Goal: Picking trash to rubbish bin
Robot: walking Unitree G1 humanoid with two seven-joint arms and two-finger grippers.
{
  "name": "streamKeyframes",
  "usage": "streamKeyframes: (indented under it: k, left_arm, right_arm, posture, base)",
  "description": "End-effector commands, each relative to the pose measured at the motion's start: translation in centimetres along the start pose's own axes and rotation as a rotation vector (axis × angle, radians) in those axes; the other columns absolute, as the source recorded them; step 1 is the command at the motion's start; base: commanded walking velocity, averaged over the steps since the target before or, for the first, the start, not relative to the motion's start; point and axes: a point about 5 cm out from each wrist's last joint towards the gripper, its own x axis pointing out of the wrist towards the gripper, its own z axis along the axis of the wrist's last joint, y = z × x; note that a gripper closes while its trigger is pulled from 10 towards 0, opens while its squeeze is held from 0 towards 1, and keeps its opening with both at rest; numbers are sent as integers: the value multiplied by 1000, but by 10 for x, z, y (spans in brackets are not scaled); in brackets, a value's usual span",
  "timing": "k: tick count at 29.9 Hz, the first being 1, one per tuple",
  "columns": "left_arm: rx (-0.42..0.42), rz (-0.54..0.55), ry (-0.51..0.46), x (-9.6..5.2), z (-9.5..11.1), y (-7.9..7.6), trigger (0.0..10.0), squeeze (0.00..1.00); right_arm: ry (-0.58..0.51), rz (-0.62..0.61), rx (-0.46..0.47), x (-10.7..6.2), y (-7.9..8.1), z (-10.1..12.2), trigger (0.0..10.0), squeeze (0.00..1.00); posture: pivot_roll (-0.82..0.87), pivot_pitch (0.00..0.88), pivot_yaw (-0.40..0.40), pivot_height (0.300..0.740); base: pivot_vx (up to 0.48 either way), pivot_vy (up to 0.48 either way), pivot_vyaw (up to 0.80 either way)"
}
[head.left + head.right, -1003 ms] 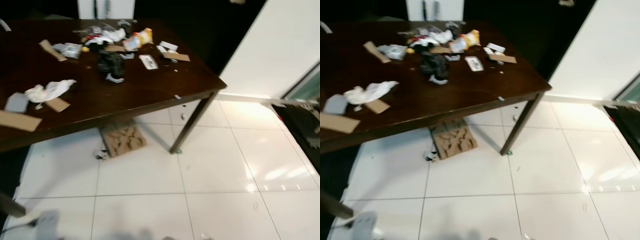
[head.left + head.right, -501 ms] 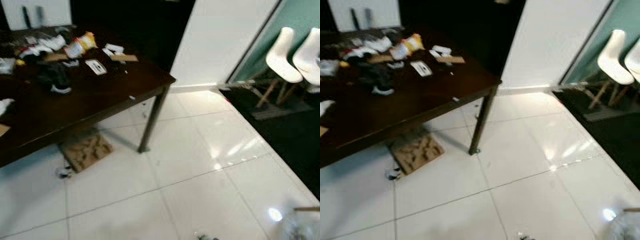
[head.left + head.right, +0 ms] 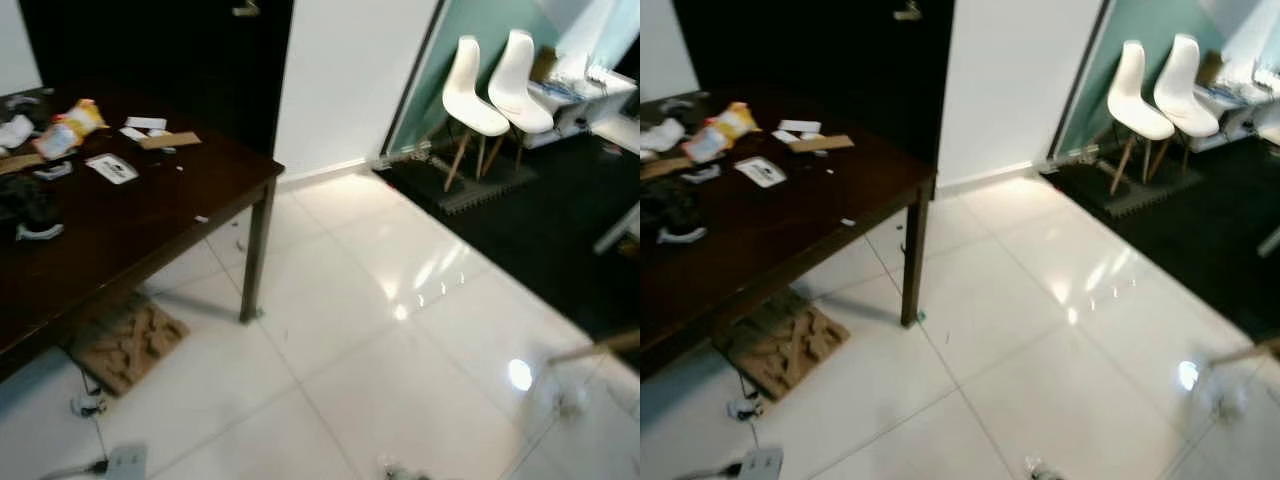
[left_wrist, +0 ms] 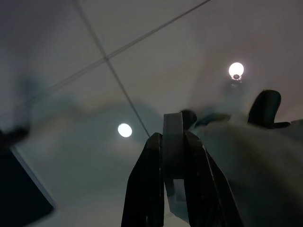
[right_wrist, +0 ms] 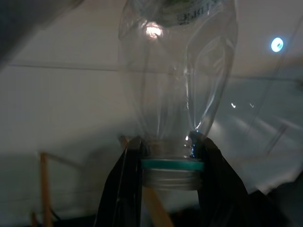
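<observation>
My right gripper (image 5: 171, 150) is shut on the neck of a clear, crumpled plastic bottle (image 5: 175, 71), just above its green ring. In the left wrist view my left gripper (image 4: 173, 135) is shut on a thin flat grey piece (image 4: 173, 156) above the white floor tiles. More trash lies on the dark wooden table (image 3: 150, 225) at the left: a yellow packet (image 3: 72, 122), a white card (image 3: 112, 168), a cardboard strip (image 3: 170, 140) and a black lump (image 3: 25, 200). A clear plastic piece lies on the floor at the right of the eye views.
Glossy white tiles (image 3: 400, 330) stretch ahead. Under the table lies a moulded cardboard piece (image 3: 125, 345). Two white chairs (image 3: 495, 85) stand at the back right on dark flooring (image 3: 560, 210). A white wall (image 3: 340, 80) is behind.
The whole view has swung to the right: the table slid toward the left edge, and the white chairs and dark flooring came into sight.
</observation>
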Motion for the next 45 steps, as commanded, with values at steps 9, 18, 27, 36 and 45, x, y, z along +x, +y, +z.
streamKeyframes:
  k: [9, 18, 27, 36, 45]
  left_arm:
    - [129, -112, -37, 4, 19, -12, 10000, 0]
    - [306, -193, -22, 5, 25, -18, 10000, 0]
    - [346, -220, -30, 7, 35, -24, 10000, 0]
    - [286, -213, -52, 8, 41, -32, 10000, 0]
    - [197, -205, -52, 8, 39, -36, 10000, 0]
  right_arm:
    - [25, 25, 185, 0, 10, -6, 10000, 0]
    - [21, 44, 381, 1, 19, -8, 10000, 0]
    - [-1, 28, 427, 0, 18, -10, 10000, 0]
    - [4, 20, 388, 0, 14, -12, 10000, 0]
    - [-2, 15, 344, 0, 9, -11, 10000, 0]
  posture:
    - [253, 32, 75, 740]
    - [192, 58, 168, 740]
    - [152, 79, 149, 740]
    - [141, 78, 89, 740]
    - [129, 74, 11, 740]
  base:
    - [0, 0, -788]
    - [0, 0, -788]
    - [0, 0, -439]
    - [0, 0, 0]
    - [0, 0, 0]
